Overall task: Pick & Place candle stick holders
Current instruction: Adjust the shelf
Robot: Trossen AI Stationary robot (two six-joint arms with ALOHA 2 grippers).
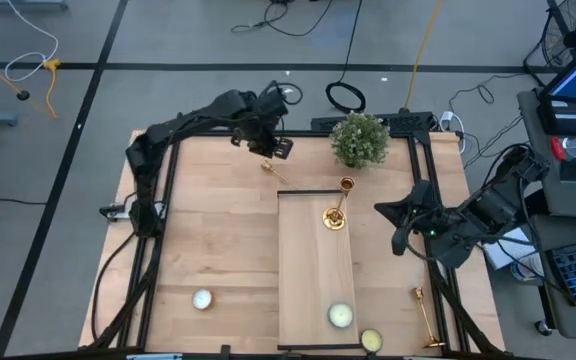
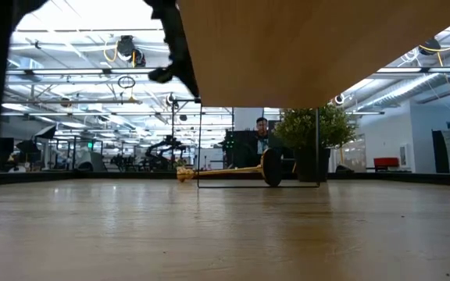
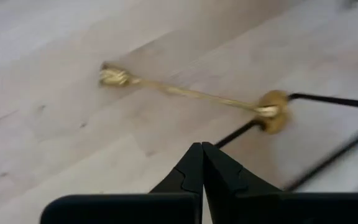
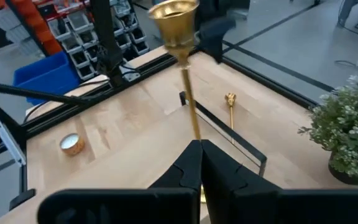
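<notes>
One gold candlestick [image 1: 336, 205] stands upright on its round base on the wooden tray [image 1: 308, 280]; it also shows in the right wrist view [image 4: 182, 56]. A second candlestick [image 3: 191, 94] lies on its side on the table by the tray's far left corner [image 1: 272, 168], its base [image 3: 272, 112] against the tray's black frame. A third candlestick [image 1: 426, 318] lies at the near right. My left gripper [image 3: 202, 149] is shut and empty above the second candlestick [image 1: 271, 148]. My right gripper [image 4: 201, 148] is shut and empty, to the right of the standing one [image 1: 383, 210].
A potted plant [image 1: 360, 138] stands at the far edge, right of centre. Round pale candles sit near the front: one on the table at left [image 1: 201, 298], one on the tray [image 1: 340, 316], one at the edge [image 1: 371, 340]. Black frame rails border the table.
</notes>
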